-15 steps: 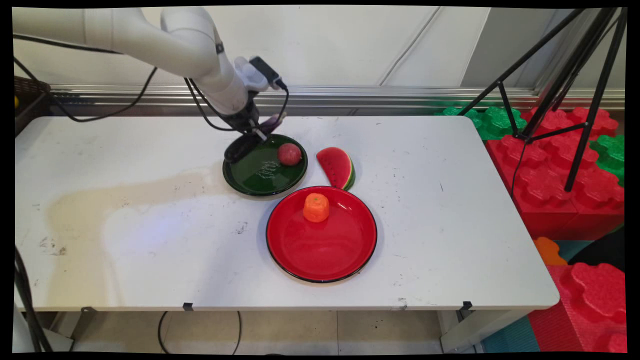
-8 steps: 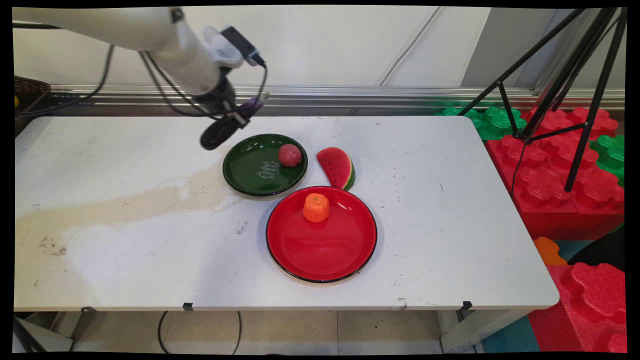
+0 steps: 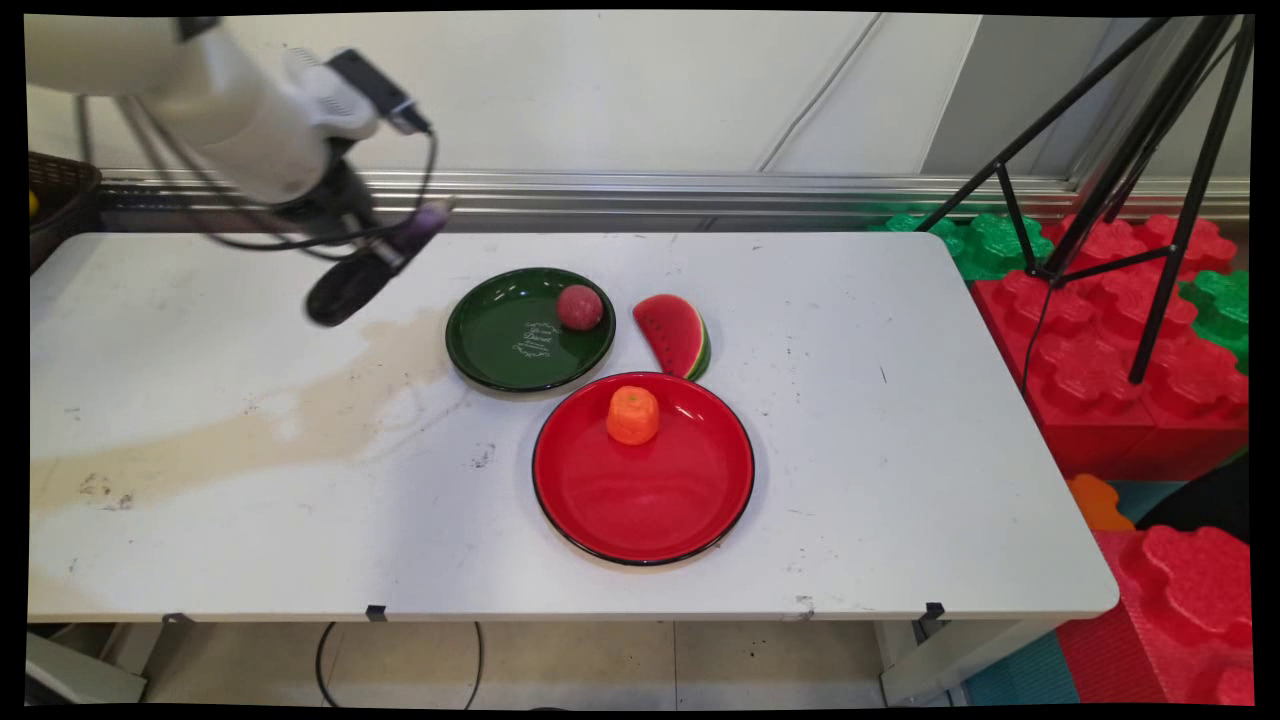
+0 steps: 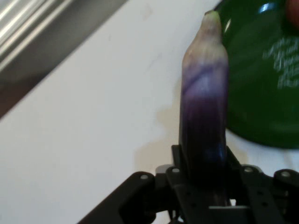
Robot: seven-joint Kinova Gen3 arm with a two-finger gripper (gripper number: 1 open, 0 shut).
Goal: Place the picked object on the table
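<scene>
Hand view: a purple eggplant [image 4: 204,112] is held between the two fingers of the gripper [image 4: 203,175], which are closed on its dark lower part, while its pale tip points away from the hand. It looks like a toy, so it is judged to be light and rather stiff, with a smooth and perhaps slippery skin. The thick dark body, where it is gripped at this moment, is judged to be the best place for holding, because the narrow tip could slide out.

Seen from the main view, from left to right, the gripper [image 3: 372,262] is raised above the far left part of the white table [image 3: 900,450] and tilted, and the eggplant [image 3: 420,221] sticks out of it toward the right. Next a dark green plate [image 3: 500,340] is found, well apart from the gripper, with a red ball-shaped fruit [image 3: 580,307] lying on its right side. Just beside the plate stands a watermelon slice [image 3: 675,335]. Nearer to the camera a red plate [image 3: 640,500] is placed, and an orange fruit [image 3: 632,415] sits on its far part.
</scene>
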